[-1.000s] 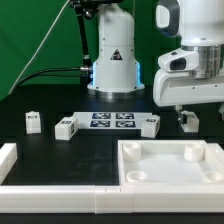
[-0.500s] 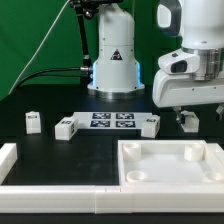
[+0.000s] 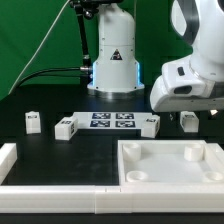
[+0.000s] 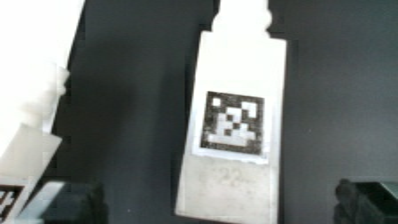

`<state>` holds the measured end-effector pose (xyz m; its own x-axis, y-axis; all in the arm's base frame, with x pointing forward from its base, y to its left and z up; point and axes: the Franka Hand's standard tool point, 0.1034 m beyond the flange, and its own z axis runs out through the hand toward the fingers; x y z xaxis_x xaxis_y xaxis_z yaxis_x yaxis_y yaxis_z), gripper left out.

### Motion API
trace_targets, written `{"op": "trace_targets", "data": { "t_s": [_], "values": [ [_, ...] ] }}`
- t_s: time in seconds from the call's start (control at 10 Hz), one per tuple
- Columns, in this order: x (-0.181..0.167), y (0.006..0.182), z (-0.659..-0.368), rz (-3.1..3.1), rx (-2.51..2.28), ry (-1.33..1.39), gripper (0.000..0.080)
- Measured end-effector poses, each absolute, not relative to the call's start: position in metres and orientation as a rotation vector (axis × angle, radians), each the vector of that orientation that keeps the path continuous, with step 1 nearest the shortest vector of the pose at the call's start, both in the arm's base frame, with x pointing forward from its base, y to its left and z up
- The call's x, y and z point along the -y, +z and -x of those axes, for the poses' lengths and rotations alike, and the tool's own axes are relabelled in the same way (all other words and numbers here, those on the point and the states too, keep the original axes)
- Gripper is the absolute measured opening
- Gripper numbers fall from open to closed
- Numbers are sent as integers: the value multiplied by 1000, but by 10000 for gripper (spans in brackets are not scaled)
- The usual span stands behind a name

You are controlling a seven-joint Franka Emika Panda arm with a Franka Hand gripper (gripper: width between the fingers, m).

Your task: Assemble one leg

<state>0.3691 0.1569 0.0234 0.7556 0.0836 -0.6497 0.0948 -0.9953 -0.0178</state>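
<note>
Several small white legs lie on the black table in the exterior view: one at the far left (image 3: 33,122), one beside it (image 3: 65,127), one right of the marker board (image 3: 150,125) and one at the right (image 3: 188,121). The large white tray (image 3: 135,152) with corner sockets lies in front. The arm's hand (image 3: 186,88) hangs over the right leg; its fingertips show dimly on either side of it. In the wrist view the gripper (image 4: 214,205) is open. A leg with a square tag (image 4: 235,125) lies lengthwise between the two dark fingertips (image 4: 63,205), apart from both.
The marker board (image 3: 112,121) lies between the legs at the table's middle. The arm's base (image 3: 112,60) stands behind it before a green backdrop. A white raised rail (image 3: 60,192) runs along the front, with a corner piece (image 3: 8,158) at the exterior view's left.
The arm's wrist has tilted above the right leg. The legs, tray and marker board have not moved.
</note>
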Motion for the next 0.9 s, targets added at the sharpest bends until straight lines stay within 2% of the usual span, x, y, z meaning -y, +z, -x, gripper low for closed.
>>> {"op": "trace_targets", "data": {
  "t_s": [0.2, 0.3, 0.7, 0.8, 0.9],
  "values": [
    [-155, 22, -366, -2784, -146, -1368, 649],
    [-158, 18, -372, -2794, -145, -1355, 649],
    [-158, 15, -361, -2744, -153, -1432, 649],
    [-155, 17, -351, -2644, -157, -1582, 649],
    [-158, 7, -354, -2625, -159, -1617, 649]
  ]
}}
